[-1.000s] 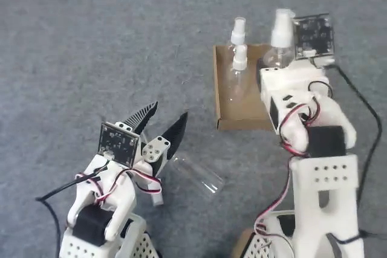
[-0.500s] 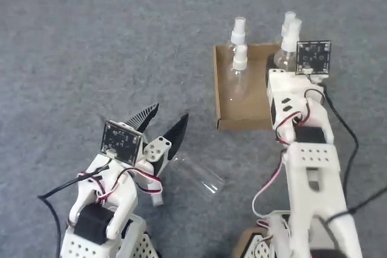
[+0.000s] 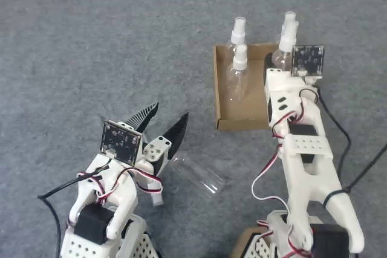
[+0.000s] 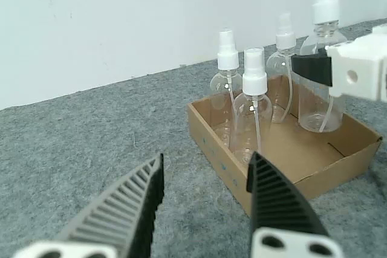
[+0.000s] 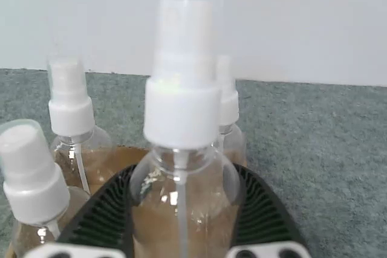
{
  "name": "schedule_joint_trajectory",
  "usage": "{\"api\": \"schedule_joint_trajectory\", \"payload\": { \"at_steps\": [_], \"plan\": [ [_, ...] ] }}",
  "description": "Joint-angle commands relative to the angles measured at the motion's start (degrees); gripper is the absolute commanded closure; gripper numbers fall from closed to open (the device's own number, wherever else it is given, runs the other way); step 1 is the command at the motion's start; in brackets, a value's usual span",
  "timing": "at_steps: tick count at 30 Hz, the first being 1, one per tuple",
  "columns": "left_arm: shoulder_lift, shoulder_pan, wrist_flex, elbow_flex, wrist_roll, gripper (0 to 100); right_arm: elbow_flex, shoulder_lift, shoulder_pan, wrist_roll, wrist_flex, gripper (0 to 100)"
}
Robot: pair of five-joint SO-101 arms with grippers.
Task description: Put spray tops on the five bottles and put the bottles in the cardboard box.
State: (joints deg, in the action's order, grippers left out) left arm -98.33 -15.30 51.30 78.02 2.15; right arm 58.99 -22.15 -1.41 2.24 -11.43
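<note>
The right gripper (image 5: 184,176) was clamped on a topped bottle (image 5: 181,149), its 2 black jaws pressed against either side of the clear body below the white spray top (image 5: 182,95). It held that bottle upright inside the cardboard box (image 3: 242,124), along the box's right side. The base was low over the box floor, though I could not tell whether it was touching.

3 more topped bottles stood upright in the box with it. The near bottle (image 3: 239,74) was on the left side, with the rear bottle (image 3: 237,33) just behind it. The corner bottle (image 3: 289,23) stood at the far right, just beyond the held one.

The left gripper (image 3: 170,110) hung over the grey carpet (image 3: 91,58), well apart from the box. Its ribbed jaws were spread wide, with nothing between them. A 5th bottle (image 3: 196,173) lay on its side on the carpet, just beside that arm's wrist and between the 2 arms.
</note>
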Motion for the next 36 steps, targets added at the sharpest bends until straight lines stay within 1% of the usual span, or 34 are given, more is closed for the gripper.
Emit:
{"api": "schedule_joint_trajectory", "payload": {
  "at_steps": [1, 5, 10, 18, 25, 36],
  "plan": [
    [-0.79, 0.26, -1.49, -0.4, -0.35, 79, 1.67, 1.19, 0.75, -0.7, -10.24, 99.2],
    [-0.79, 0.26, -1.58, -0.4, -0.35, 79, 2.11, 5.49, 0.75, -0.7, -14.73, 99.2],
    [-0.79, 0.26, -1.67, -0.4, -0.35, 79, 2.02, 12.18, 0.75, -0.7, -24.4, 99.2],
    [-0.88, 0.26, -1.58, -0.4, -0.35, 79, 1.23, 22.99, 0.75, -0.53, -36.7, 99.2],
    [-0.88, 0.26, -1.49, -0.4, -0.35, 79, -3.69, 28.18, 2.33, -0.53, -35.56, 99.2],
    [-0.97, 0.26, -1.41, -0.4, -0.35, 79, -4.31, 28.97, 2.59, -0.35, -36.0, 98.9]
  ]
}}
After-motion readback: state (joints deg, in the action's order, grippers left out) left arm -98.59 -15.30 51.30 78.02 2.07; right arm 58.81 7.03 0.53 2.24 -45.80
